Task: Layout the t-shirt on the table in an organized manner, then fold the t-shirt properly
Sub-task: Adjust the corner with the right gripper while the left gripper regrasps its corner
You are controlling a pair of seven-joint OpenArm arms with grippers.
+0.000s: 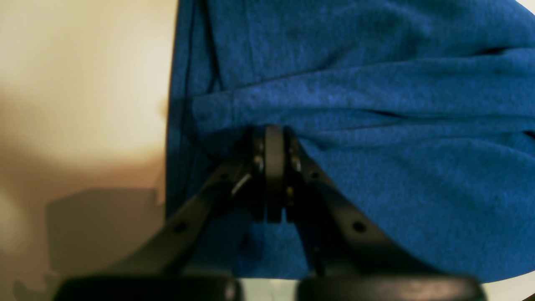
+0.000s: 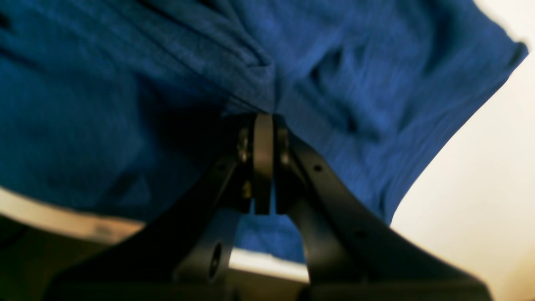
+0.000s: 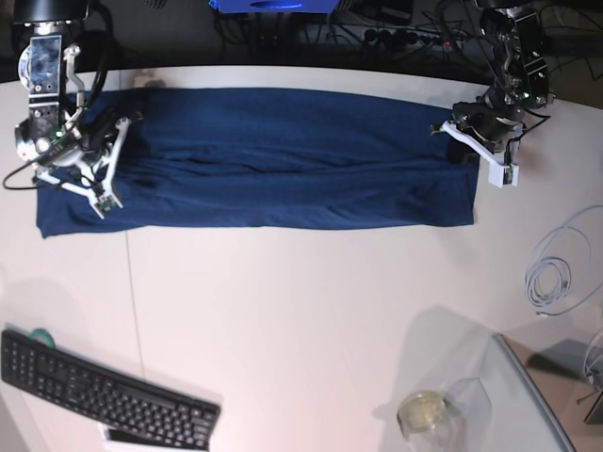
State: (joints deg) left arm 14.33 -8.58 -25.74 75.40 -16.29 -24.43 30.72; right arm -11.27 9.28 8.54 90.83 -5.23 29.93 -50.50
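Observation:
The navy-blue t-shirt lies stretched in a long wrinkled band across the far part of the white table. My left gripper is shut on a bunched fold near the cloth's edge, at the band's right end in the base view. My right gripper is shut on gathered fabric at the band's left end. Creases run along the cloth between the two grips. In both wrist views the blue t-shirt fills most of the frame, and the table shows beside it.
A black keyboard lies at the front left. A glass jar stands at the front right beside a grey corner piece. A coiled white cable rests at the right edge. Cables and dark equipment lie behind the table.

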